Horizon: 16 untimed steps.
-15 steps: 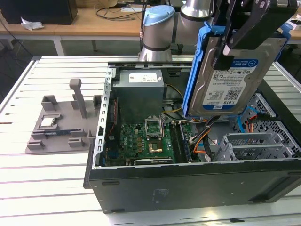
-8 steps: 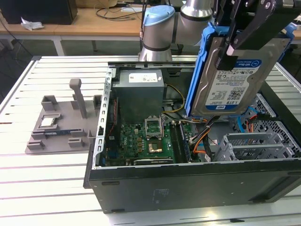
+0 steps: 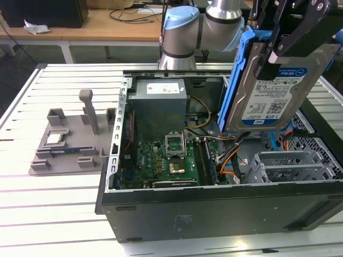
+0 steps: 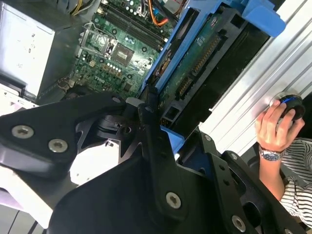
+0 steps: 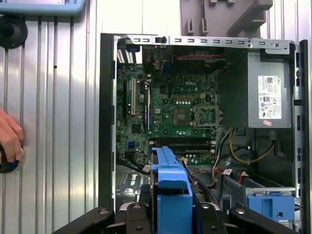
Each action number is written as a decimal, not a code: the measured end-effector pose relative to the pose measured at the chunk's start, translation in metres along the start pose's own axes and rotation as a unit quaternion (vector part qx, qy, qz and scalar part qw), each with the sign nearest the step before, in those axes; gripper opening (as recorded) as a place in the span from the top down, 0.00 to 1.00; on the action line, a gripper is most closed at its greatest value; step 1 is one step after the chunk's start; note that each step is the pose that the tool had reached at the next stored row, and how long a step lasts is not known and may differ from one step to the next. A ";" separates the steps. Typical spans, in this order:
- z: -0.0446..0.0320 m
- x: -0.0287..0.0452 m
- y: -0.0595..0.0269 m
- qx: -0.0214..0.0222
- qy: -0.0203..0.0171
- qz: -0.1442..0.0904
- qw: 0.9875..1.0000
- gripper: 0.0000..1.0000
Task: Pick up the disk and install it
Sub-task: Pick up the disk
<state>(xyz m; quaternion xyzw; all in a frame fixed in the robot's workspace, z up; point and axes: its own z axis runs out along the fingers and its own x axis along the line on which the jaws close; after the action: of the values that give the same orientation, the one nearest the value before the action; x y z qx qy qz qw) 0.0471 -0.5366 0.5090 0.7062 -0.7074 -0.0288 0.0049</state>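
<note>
While the gripper [image 3: 270, 58] pinches the disk [image 3: 276, 88] near its top, jaws closed to its thickness, it hangs nearly upright above the open case [image 3: 214, 214]. Judged rigid, moderately heavy, shock-sensitive; smooth label [image 3: 268, 110] may slip, so the blue caddy [image 3: 239, 80] edges suit gripping.

a pale slatted metal table [image 3: 53, 214] spreads across the exterior view, with bright glare along its near edge. behind it stands a wooden desk [image 3: 107, 24] with loose cables [image 3: 131, 13] on top.
</note>
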 end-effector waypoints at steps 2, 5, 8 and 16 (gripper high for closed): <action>0.0000 0.0000 -0.0047 0.000 0.000 0.000 1.000 0.63; 0.0002 0.0000 -0.0113 0.000 0.000 0.000 1.000 0.63; 0.0004 0.0000 -0.0159 0.000 0.000 0.000 1.000 0.63; 0.0011 0.0000 -0.0295 0.000 0.000 0.000 1.000 0.63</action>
<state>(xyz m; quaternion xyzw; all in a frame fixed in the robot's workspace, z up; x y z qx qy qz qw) 0.0765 -0.5366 0.5066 0.7062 -0.7074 -0.0287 0.0050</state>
